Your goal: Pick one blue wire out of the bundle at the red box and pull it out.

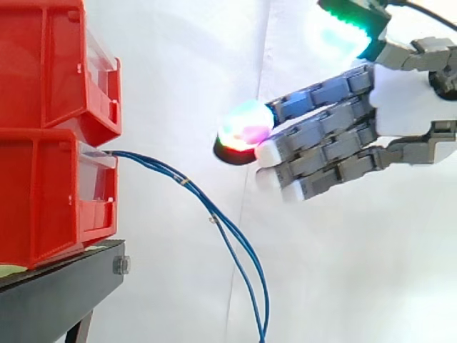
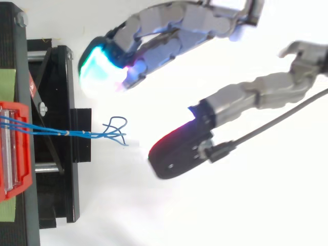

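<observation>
Robot hand (image 1: 403, 107) hovered open, fingers spread wide and holding nothing, at two o'clock from the blue wires (image 1: 178, 179) drooping from the lower red box (image 1: 43, 200) toward five o'clock. Pinching a single strand looked wisest.

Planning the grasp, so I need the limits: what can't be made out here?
Side view: lower ends of the blue wires, cut off by the bottom edge.
Side view: where they start, hidden inside the lower red bin.
Top view: how many wires, strands too thin and overlapping.
</observation>
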`<state>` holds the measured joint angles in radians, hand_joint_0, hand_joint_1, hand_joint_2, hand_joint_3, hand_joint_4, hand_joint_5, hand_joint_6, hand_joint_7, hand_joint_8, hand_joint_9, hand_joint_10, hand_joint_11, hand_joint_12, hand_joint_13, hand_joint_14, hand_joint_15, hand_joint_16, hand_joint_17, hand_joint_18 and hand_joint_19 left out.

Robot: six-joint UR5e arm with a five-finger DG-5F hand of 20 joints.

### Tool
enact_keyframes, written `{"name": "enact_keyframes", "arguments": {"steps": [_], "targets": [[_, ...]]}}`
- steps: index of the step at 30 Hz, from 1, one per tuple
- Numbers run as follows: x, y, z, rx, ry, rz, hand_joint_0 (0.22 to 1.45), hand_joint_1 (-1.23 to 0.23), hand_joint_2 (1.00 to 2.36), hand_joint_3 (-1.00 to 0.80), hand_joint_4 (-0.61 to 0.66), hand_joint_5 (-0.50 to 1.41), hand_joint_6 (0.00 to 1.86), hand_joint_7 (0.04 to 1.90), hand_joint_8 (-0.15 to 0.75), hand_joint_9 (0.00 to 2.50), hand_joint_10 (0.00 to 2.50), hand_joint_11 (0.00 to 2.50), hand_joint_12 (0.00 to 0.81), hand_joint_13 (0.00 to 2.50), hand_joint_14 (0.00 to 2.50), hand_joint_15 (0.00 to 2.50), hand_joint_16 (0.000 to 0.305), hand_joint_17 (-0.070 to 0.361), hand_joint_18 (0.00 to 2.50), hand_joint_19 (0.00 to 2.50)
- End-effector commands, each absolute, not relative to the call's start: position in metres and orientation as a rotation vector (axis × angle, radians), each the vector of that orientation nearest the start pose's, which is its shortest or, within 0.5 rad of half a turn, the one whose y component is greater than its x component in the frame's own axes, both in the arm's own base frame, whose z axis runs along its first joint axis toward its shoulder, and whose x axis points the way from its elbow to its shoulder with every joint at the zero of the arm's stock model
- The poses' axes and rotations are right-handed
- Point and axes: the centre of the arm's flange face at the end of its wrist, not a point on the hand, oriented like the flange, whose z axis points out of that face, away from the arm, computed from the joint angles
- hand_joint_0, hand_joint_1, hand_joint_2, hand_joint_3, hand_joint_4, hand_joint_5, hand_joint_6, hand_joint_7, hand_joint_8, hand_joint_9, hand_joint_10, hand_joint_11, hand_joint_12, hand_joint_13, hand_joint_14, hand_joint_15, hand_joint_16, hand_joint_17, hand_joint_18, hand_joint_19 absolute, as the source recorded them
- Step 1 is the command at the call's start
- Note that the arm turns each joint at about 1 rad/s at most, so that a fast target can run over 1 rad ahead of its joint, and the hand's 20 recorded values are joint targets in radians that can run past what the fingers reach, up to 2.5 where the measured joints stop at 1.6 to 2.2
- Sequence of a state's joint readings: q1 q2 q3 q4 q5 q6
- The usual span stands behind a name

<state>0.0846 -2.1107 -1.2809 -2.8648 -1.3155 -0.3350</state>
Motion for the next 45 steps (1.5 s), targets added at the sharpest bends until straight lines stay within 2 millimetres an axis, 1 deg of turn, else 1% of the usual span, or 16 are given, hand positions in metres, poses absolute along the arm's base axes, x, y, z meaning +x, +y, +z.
{"name": "enact_keyframes", "arguments": {"steps": [1, 3, 4, 8, 9, 13, 21, 22, 23, 25, 27, 28, 37, 39, 41, 45], "targets": [[0.723, -0.091, 0.325, 1.033, 1.201, 0.850, 0.47, -0.63, 1.00, -0.50, 0.32, -0.16, 0.50, 0.80, 0.297, 0.60, 0.00, 0.22, 0.437, 0.55, 0.01, 0.28, 0.062, 0.139, 0.41, 0.34], [0.725, -0.091, 0.327, 1.030, 1.194, 0.853, 0.48, -0.64, 1.00, -0.50, 0.32, -0.15, 0.50, 0.82, 0.297, 0.60, 0.00, 0.21, 0.434, 0.55, 0.01, 0.29, 0.062, 0.139, 0.41, 0.34], [0.725, -0.089, 0.324, 1.029, 1.194, 0.852, 0.48, -0.65, 1.00, -0.50, 0.33, -0.15, 0.50, 0.82, 0.295, 0.60, 0.00, 0.21, 0.434, 0.55, 0.01, 0.29, 0.061, 0.138, 0.41, 0.35], [0.733, -0.084, 0.307, 1.027, 1.200, 0.836, 0.49, -0.65, 1.00, -0.50, 0.33, -0.15, 0.50, 0.83, 0.295, 0.59, 0.00, 0.21, 0.431, 0.56, 0.01, 0.30, 0.061, 0.137, 0.41, 0.36], [0.736, -0.083, 0.297, 1.028, 1.195, 0.837, 0.49, -0.65, 1.00, -0.50, 0.33, -0.15, 0.50, 0.83, 0.294, 0.59, 0.00, 0.21, 0.431, 0.56, 0.01, 0.30, 0.061, 0.137, 0.41, 0.35], [0.740, -0.081, 0.300, 1.007, 1.174, 0.848, 0.49, -0.65, 1.00, -0.50, 0.33, -0.15, 0.50, 0.83, 0.293, 0.59, 0.00, 0.21, 0.430, 0.56, 0.01, 0.30, 0.061, 0.137, 0.42, 0.36], [0.738, -0.080, 0.295, 1.002, 1.206, 0.815, 0.49, -0.65, 1.00, -0.50, 0.34, -0.15, 0.50, 0.84, 0.295, 0.59, 0.00, 0.20, 0.428, 0.57, 0.01, 0.31, 0.061, 0.136, 0.42, 0.36], [0.739, -0.079, 0.290, 1.002, 1.216, 0.808, 0.49, -0.65, 1.00, -0.50, 0.34, -0.15, 0.50, 0.84, 0.294, 0.59, 0.00, 0.22, 0.429, 0.58, 0.01, 0.30, 0.061, 0.136, 0.43, 0.36], [0.739, -0.079, 0.290, 1.002, 1.216, 0.808, 0.49, -0.65, 1.00, -0.50, 0.34, -0.15, 0.50, 0.84, 0.294, 0.59, 0.00, 0.21, 0.429, 0.58, 0.01, 0.31, 0.061, 0.136, 0.43, 0.36], [0.743, -0.076, 0.278, 1.002, 1.214, 0.813, 0.49, -0.65, 1.00, -0.50, 0.34, -0.15, 0.50, 0.84, 0.294, 0.59, 0.00, 0.20, 0.427, 0.58, 0.01, 0.31, 0.061, 0.136, 0.43, 0.35], [0.747, -0.073, 0.275, 0.994, 1.194, 0.820, 0.49, -0.65, 1.00, -0.50, 0.35, -0.14, 0.50, 0.86, 0.294, 0.59, 0.00, 0.22, 0.428, 0.58, 0.01, 0.31, 0.061, 0.136, 0.43, 0.36], [0.751, -0.070, 0.269, 0.991, 1.188, 0.825, 0.49, -0.65, 1.00, -0.50, 0.35, -0.14, 0.50, 0.87, 0.294, 0.59, 0.01, 0.22, 0.427, 0.59, 0.01, 0.32, 0.061, 0.136, 0.43, 0.36], [0.750, -0.065, 0.268, 0.991, 1.202, 0.823, 0.52, -0.69, 1.00, -0.49, 0.36, -0.12, 0.50, 1.01, 0.293, 0.59, 0.01, 0.22, 0.416, 0.59, 0.01, 0.31, 0.058, 0.131, 0.43, 0.36], [0.751, -0.064, 0.259, 0.991, 1.214, 0.818, 0.54, -0.70, 1.00, -0.47, 0.33, -0.11, 0.50, 1.08, 0.292, 0.59, 0.01, 0.22, 0.413, 0.59, 0.01, 0.31, 0.057, 0.129, 0.44, 0.36], [0.754, -0.059, 0.257, 0.982, 1.211, 0.825, 0.55, -0.71, 1.00, -0.44, 0.30, -0.11, 0.50, 1.17, 0.295, 0.59, 0.01, 0.23, 0.412, 0.60, 0.01, 0.31, 0.057, 0.128, 0.45, 0.36], [0.755, -0.053, 0.255, 0.976, 1.211, 0.833, 0.56, -0.72, 1.01, -0.42, 0.27, -0.10, 0.50, 1.22, 0.296, 0.59, 0.01, 0.24, 0.410, 0.61, 0.01, 0.32, 0.056, 0.127, 0.45, 0.36]]}}
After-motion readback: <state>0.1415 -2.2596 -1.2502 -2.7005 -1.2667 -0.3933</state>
